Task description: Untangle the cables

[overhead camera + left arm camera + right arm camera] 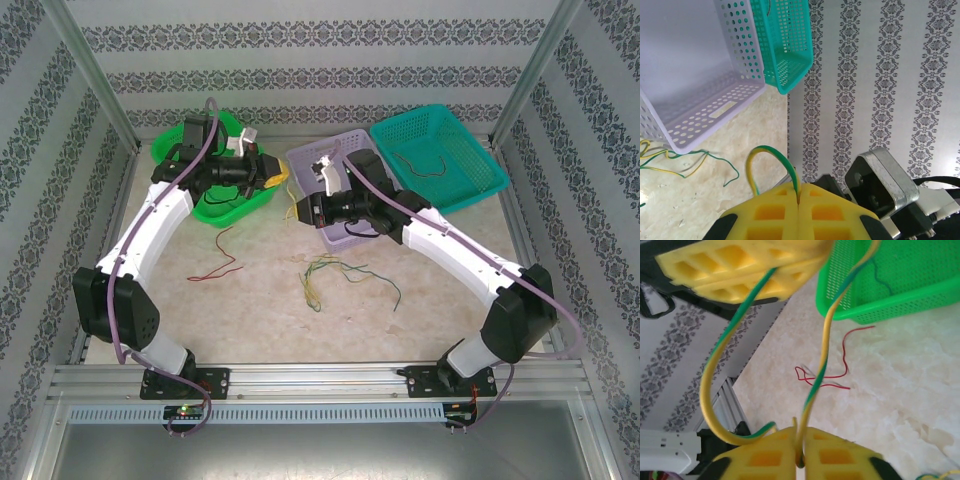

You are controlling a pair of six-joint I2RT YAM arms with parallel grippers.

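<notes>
- Left gripper point(798, 192): its yellow pads point(775, 212) are pressed together on a yellow-and-green cable point(760, 152), which rises from the seam between them and arches over to the left.
- Right gripper point(800, 440): its jaws are likewise closed, pinching the same yellow-and-green cable point(826, 335) between the pads. One strand climbs from the grip toward the green basket point(900, 295). The other loops out to the left and up to the left gripper's pads point(740, 270).
- In the top view the left gripper point(277, 178) and right gripper point(292, 208) sit near each other, between the green basket point(215, 212) and the lavender basket point(345, 238), both raised above the table point(260, 300).
- Red cable point(226, 252): lies alone on the table, toward the arm bases from the green basket and below the left gripper. The right wrist view shows it point(845, 356) apart from the held cable.
- Loose bundle of yellow and green cables point(325, 270): lies on the table in front of the lavender basket, under the right arm and touched by neither gripper.
- Teal basket point(470, 190): one thin cable point(428, 167) lies on its floor, well apart from both grippers.
</notes>
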